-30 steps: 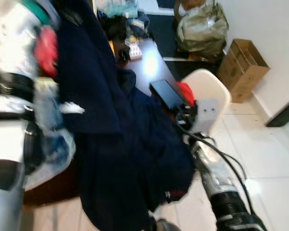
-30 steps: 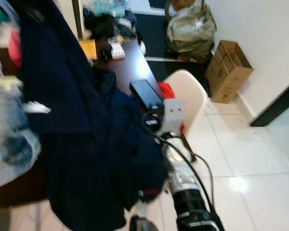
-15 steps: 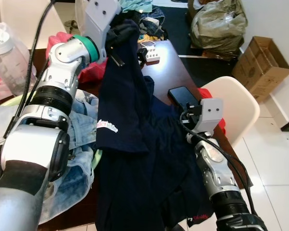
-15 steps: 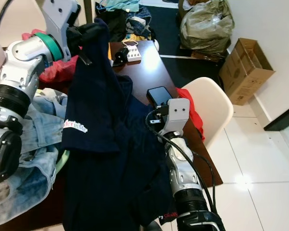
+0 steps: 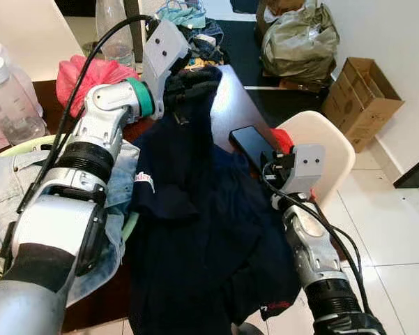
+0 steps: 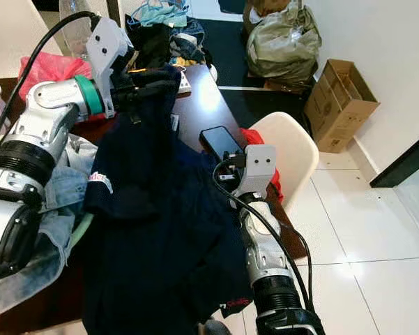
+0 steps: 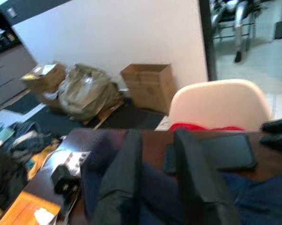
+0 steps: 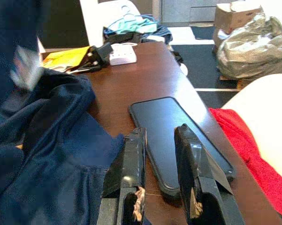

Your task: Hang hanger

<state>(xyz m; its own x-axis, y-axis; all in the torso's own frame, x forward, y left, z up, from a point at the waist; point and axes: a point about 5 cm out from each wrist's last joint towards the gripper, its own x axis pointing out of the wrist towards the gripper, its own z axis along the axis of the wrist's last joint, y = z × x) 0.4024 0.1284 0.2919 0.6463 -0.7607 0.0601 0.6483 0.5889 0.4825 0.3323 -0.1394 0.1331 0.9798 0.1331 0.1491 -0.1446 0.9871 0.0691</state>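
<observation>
the left gripper (image 5: pixel 185 82) is open at the collar end of a dark navy garment (image 5: pixel 195 230), which is draped limp from there over a brown table (image 6: pixel 202 112) edge. no hanger can be made out. the cloth is judged soft, light and prone to slipping, so hold is best taken at the bunched collar. beside a black phone (image 8: pixel 178 136), the right gripper (image 8: pixel 162 145) is parted, grasping nothing.

Matt navy cloth garment (image 5: pixel 195 230); glossy dark wood table (image 5: pixel 230 112); glossy phone (image 8: pixel 178 136).
</observation>
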